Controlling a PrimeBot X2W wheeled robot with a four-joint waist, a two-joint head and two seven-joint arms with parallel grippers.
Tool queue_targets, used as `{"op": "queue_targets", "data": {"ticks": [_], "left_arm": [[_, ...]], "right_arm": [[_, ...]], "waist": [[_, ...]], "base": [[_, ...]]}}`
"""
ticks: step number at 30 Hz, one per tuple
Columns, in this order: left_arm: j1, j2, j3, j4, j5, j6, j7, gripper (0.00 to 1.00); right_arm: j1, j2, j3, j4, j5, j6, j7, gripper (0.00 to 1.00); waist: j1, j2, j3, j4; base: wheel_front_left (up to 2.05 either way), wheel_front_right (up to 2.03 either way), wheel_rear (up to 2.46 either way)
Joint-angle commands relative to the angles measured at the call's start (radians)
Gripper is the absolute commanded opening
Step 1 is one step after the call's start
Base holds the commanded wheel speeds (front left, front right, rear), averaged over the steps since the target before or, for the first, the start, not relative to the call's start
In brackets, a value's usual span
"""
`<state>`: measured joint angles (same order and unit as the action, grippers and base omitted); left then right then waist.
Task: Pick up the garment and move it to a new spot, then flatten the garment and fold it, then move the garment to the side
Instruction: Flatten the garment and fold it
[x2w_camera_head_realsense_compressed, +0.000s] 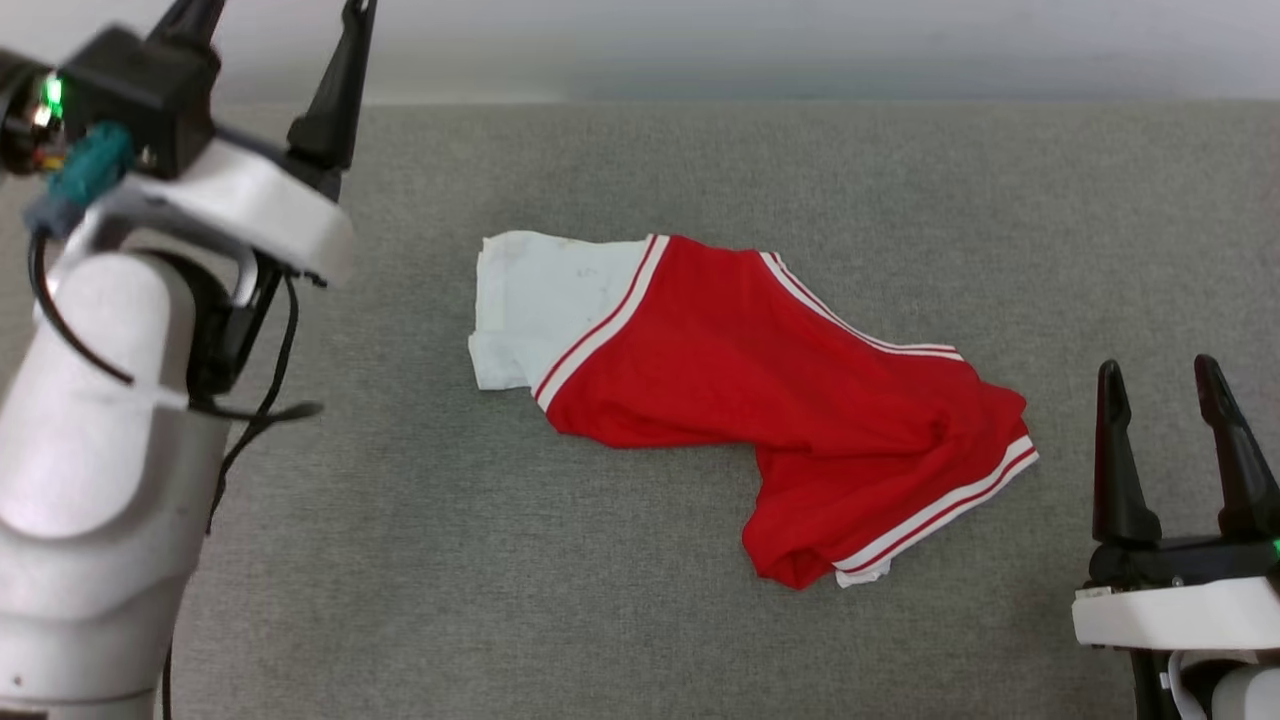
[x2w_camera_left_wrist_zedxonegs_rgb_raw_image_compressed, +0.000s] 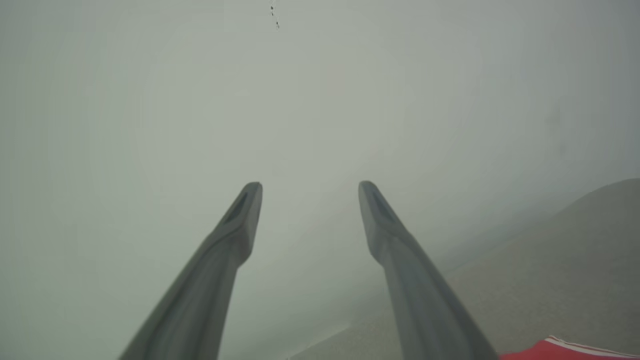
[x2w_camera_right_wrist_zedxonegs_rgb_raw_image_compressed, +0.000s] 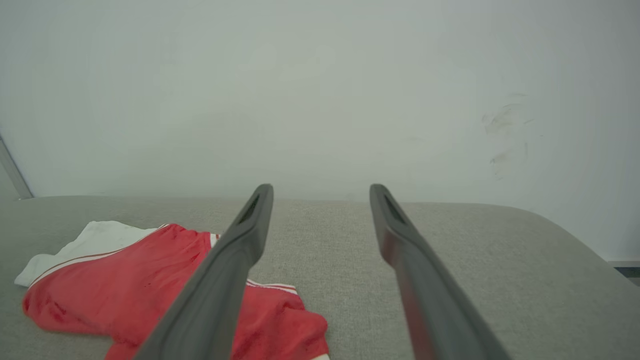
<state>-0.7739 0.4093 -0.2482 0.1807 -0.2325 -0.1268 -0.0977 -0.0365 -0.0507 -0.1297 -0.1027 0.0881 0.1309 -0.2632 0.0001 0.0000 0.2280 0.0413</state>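
Since the garment (x2w_camera_head_realsense_compressed: 740, 400) lies crumpled and untouched near the middle of the grey-covered desk (x2w_camera_head_realsense_compressed: 640, 640), the step in hand is judged to be the first pick-up. The white sleeve is turned toward the far left, and the striped hem is bunched toward the near right. The left hand (x2w_camera_head_realsense_compressed: 277, 20) is held raised at the far left, released, with nothing between its fingers. The right hand (x2w_camera_head_realsense_compressed: 1157, 372) is held low at the near right, likewise released and empty, near the hem but not touching it. For a sound lift, it is advised that the bunched hem be taken by the right hand, which is nearer, and the sleeve end by the left, so that the cloth is carried spread rather than dragged in a heap. Counted: one garment, one sleeve in sight, two hands, two fingers on each, one desk.
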Motion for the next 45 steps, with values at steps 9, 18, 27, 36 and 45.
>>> {"op": "queue_targets", "data": {"ticks": [9,18,27,36,45], "left_arm": [[-0.198,0.127,-0.253,0.069,-0.255,-0.002,0.316,1.0],[-0.298,0.22,-0.483,0.125,-0.536,-0.003,0.753,1.0],[-0.315,0.288,-0.65,0.144,-0.686,-0.003,0.978,1.0],[-0.229,0.289,-0.783,0.215,-0.768,-0.004,1.003,0.59],[-0.277,0.335,-0.812,0.095,-0.788,-0.003,0.846,0.0]], "right_arm": [[-0.063,0.001,-0.002,-0.013,0.001,0.0,-0.002,1.0],[-0.111,0.001,0.0,-0.025,0.012,0.0,-0.002,1.0],[-0.143,0.001,0.001,-0.031,0.021,0.0,-0.002,1.0],[-0.154,0.001,0.006,-0.026,0.025,0.0,-0.002,1.0],[-0.115,0.001,-0.01,-0.008,0.02,0.0,-0.002,1.0]], "waist": [[-0.0001,0.0,0.11,-0.046],[-0.0001,0.0,0.193,-0.08],[-0.0001,0.0,0.253,-0.098],[-0.0001,0.0,0.267,-0.113],[-0.0001,0.0,0.174,-0.074]], "base": [[0.0,0.0,0.0],[0.0,0.0,0.0],[0.0,0.0,0.0],[0.0,0.0,0.0],[0.0,0.0,0.0]]}}
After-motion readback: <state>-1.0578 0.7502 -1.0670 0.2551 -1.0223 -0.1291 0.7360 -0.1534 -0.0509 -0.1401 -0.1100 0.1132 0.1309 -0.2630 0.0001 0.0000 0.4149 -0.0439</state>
